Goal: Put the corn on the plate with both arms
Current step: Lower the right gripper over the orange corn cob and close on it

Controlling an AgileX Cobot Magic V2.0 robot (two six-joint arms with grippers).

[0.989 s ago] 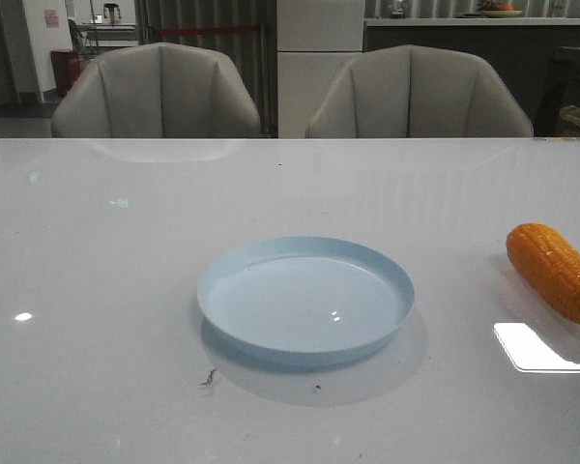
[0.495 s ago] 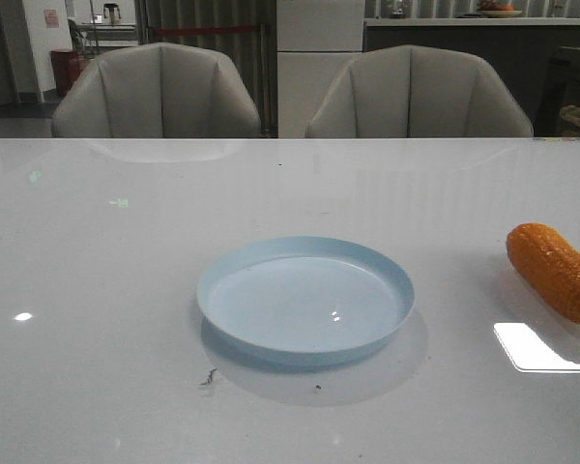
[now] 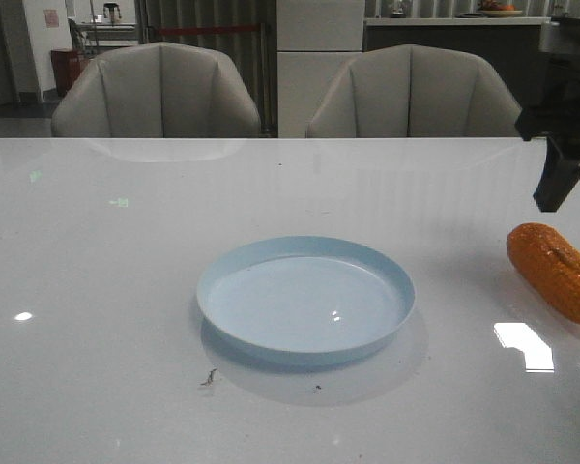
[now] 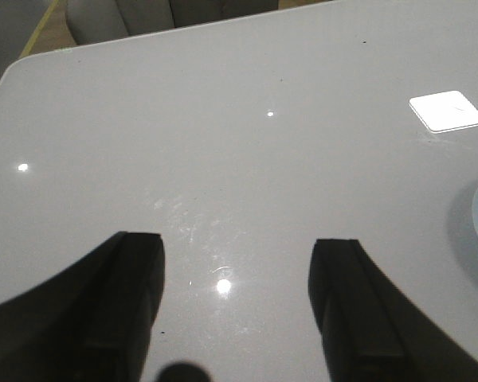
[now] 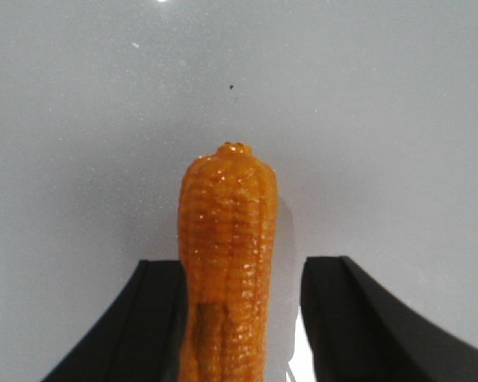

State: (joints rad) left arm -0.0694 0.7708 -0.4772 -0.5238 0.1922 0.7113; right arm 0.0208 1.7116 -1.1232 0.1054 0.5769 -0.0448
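White table (image 3: 126, 290): corn (image 5: 225, 270) between spread right claw (image 5: 237, 318) fingers.

Right end effector (image 3: 564, 184): black, angular fingers (image 5: 151, 318), thin black cable.

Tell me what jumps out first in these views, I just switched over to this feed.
The orange corn lying on the white table at the far right grabs the eye, with the right hand open above it, a finger on either side. Next is the empty pale blue plate in the middle of the table. The left hand is open over bare tabletop, holding nothing.
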